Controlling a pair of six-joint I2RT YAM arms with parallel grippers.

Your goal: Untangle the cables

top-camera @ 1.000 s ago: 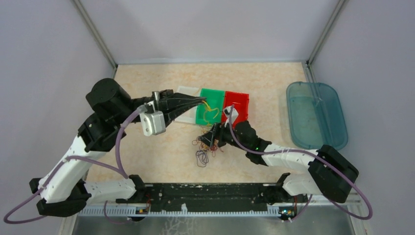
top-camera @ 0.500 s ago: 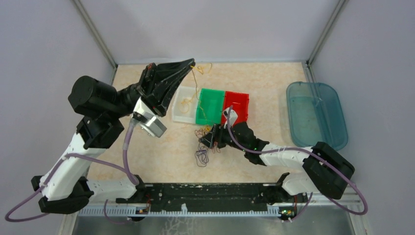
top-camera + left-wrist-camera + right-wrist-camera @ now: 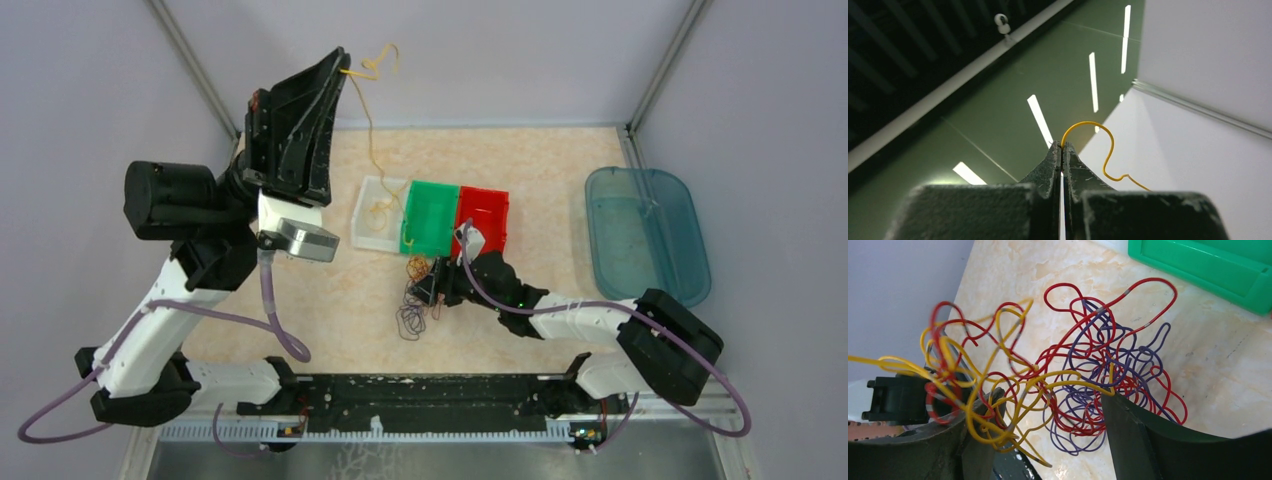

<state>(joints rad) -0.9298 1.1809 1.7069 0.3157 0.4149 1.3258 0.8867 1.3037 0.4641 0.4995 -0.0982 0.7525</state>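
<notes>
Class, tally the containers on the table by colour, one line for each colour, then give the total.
White bin: 1
Green bin: 1
Red bin: 1
Teal tray: 1
Total: 4

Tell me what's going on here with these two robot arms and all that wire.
The left gripper is shut on a yellow cable, holding it high above the table, the strand trailing down toward the white bin. The right gripper sits low with its jaws apart around the tangle of red, yellow and purple cables lying before the green bin. The tangle is not yet separated.
</notes>
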